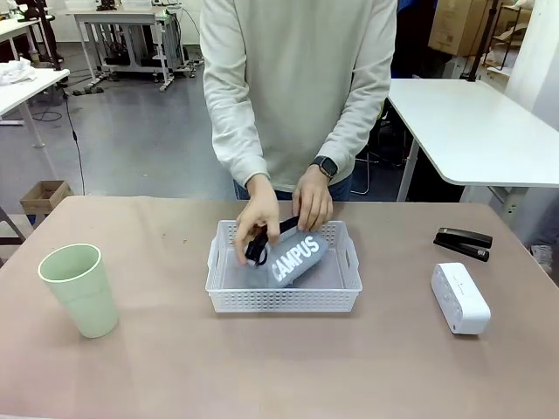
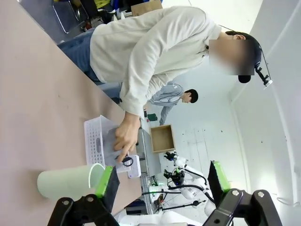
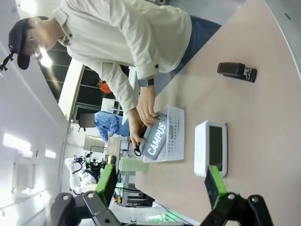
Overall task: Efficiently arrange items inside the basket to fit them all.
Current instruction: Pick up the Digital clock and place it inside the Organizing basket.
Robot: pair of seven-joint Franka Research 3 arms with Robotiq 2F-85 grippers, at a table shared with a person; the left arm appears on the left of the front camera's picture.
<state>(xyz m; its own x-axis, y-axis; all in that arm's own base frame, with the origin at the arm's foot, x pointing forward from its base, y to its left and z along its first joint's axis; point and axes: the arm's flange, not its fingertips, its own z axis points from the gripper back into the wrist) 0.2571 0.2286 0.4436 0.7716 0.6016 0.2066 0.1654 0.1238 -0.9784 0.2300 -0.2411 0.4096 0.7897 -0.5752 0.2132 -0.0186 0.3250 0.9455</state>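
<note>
The left claw (image 2: 162, 186) gapes wide with nothing between its green pads (image 2: 104, 181). Just past them, at the lower left of its wrist frame, the cup (image 2: 70, 182) stands upright on the tabletop (image 2: 37, 94). The right claw (image 3: 161, 183) is equally wide and empty. Beyond it the box (image 3: 211, 148) lies right of centre, near the basket (image 3: 175, 123). In the front frame the basket sits at centre with the pouch (image 1: 297, 255) tilted inside it, held by a person's hand (image 1: 258, 220) and their other hand (image 1: 312, 199). Cup at lower left, box at lower right, slab (image 1: 463, 243) above the box — all three outside the basket.
</note>
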